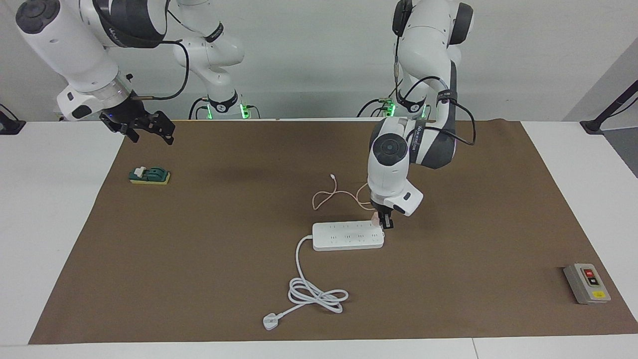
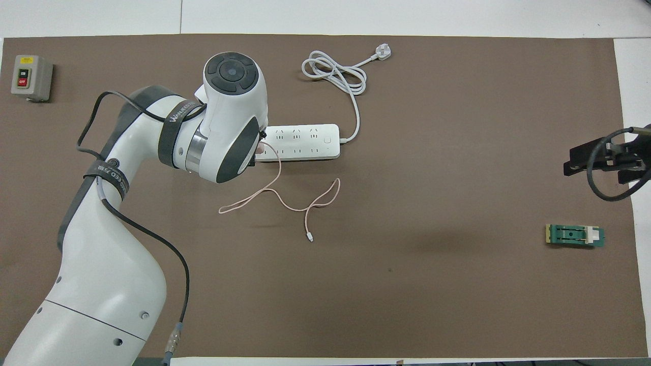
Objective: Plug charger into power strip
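The white power strip (image 1: 349, 235) (image 2: 300, 142) lies flat in the middle of the brown mat. My left gripper (image 1: 385, 223) points straight down over the strip's end toward the left arm's side and is shut on the pale pink charger (image 1: 375, 217), which sits at the strip's top face. In the overhead view the left hand covers the gripper, and only a sliver of the charger (image 2: 260, 148) shows. The thin pink cable (image 1: 329, 195) (image 2: 285, 195) trails loose on the mat, nearer to the robots than the strip. My right gripper (image 1: 149, 130) (image 2: 605, 160) waits open and empty, raised at the right arm's end.
The strip's thick white cord (image 1: 314, 291) (image 2: 335, 76) is coiled farther from the robots and ends in a white plug (image 1: 270, 321) (image 2: 382, 51). A grey button box (image 1: 587, 283) (image 2: 31, 77) sits at the left arm's end. A green switch block (image 1: 149, 175) (image 2: 574, 235) lies below the right gripper.
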### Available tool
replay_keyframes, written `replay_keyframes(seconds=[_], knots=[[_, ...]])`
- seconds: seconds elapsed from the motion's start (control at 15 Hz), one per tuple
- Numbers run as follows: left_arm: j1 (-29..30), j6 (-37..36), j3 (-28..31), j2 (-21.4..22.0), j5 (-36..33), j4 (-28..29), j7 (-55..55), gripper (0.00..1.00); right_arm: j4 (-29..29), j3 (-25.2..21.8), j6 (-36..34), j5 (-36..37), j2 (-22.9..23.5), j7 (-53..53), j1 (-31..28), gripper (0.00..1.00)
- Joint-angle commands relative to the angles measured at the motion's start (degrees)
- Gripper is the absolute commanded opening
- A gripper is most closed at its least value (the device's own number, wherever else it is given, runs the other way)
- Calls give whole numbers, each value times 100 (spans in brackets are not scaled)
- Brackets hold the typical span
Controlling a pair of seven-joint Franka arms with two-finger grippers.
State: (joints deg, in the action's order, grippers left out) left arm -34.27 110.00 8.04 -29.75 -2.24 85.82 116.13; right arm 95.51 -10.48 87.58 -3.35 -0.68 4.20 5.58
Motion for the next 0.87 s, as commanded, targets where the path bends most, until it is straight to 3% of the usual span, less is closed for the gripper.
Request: replay_keyframes(seconds=[0.0, 0.8], knots=[[-62, 109, 49, -127, -40, -144, 147, 0, -33, 55, -118, 63, -37, -122, -75, 100], [-62, 329, 49, -136, -66, -83, 155, 0, -33, 55, -118, 63, -37, -122, -75, 100]])
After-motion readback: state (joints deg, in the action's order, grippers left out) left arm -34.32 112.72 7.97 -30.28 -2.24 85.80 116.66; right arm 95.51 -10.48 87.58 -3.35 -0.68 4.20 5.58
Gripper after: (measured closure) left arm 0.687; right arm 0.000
